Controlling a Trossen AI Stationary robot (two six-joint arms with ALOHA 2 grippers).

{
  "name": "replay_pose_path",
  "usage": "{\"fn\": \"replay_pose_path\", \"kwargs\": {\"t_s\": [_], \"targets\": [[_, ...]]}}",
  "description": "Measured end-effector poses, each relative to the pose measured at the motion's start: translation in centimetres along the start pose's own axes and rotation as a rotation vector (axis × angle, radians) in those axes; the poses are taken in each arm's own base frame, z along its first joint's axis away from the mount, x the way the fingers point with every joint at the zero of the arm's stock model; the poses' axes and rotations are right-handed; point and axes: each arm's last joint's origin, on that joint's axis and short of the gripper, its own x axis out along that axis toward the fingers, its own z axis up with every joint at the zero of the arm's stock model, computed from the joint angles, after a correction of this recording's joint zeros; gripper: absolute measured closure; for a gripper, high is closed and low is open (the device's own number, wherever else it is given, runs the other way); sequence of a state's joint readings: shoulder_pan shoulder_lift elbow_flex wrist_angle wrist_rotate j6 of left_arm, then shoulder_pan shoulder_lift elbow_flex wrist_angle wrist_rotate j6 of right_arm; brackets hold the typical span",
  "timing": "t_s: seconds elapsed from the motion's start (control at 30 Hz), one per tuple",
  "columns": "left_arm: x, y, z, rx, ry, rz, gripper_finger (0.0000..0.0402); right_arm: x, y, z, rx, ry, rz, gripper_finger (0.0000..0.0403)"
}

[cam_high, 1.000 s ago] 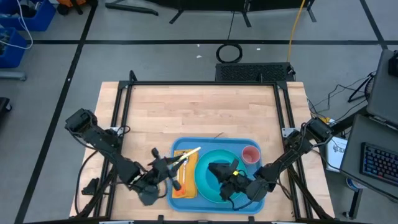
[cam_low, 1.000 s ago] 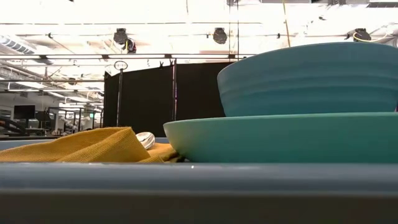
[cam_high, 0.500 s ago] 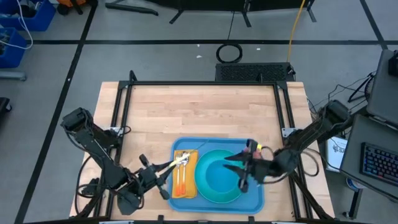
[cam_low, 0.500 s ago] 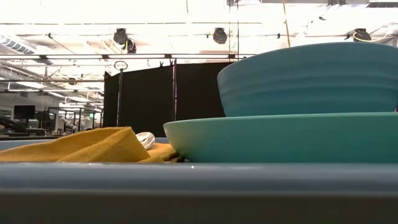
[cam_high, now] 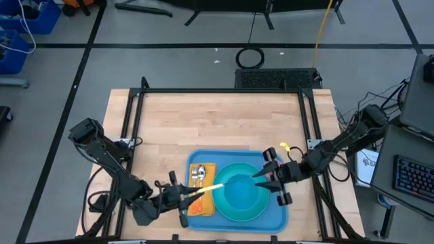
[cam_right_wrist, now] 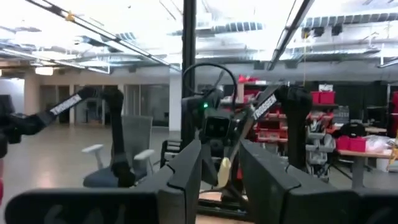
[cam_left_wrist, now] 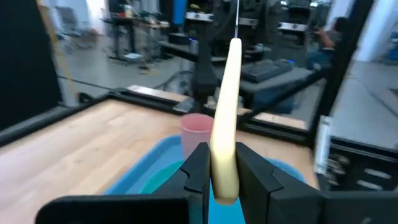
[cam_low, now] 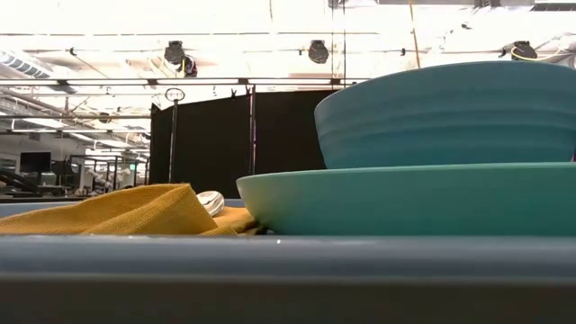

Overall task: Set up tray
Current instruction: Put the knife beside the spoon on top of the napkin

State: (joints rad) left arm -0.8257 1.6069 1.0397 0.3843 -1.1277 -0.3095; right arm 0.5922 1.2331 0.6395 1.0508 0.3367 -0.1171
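Left hand [cam_high: 186, 197] clamped on a pale stick; right hand [cam_high: 266, 174] parted, empty.

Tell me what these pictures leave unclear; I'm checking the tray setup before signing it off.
- Cream utensil in the left gripper: its kind.
- Pink cup: high view, the right gripper covers it.
- Tray floor: low view, its near rim blocks it.
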Motion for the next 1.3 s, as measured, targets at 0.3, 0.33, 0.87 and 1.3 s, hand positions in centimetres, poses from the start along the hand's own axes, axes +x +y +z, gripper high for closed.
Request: {"fn": "replay_pose_path", "kwargs": {"t_s": [0.3,0.33,0.87,1.3], "targets": [[0.2,-0.3,-0.1,-0.028,0.004,-0.050,0.0350,-0.3,-0.1,-0.1,-0.018,-0.022,-0.002,0.0305],[0.2,-0.3,-0.1,-0.039,0.004,-0.058,0.0350,-0.3,-0.1,0.0,-0.020,-0.023,-0.003,0.0305],[1.4,0.2,0.0,-0.078,0.032,-0.100,0.0350,-0.2,0.0,0.0,-0.031,-0.035,0.023,0.0305],[1.9,0.5,-0.3,-0.096,0.059,-0.089,0.0350,-0.2,0.0,0.0,-0.019,-0.042,0.025,0.0305]]}}
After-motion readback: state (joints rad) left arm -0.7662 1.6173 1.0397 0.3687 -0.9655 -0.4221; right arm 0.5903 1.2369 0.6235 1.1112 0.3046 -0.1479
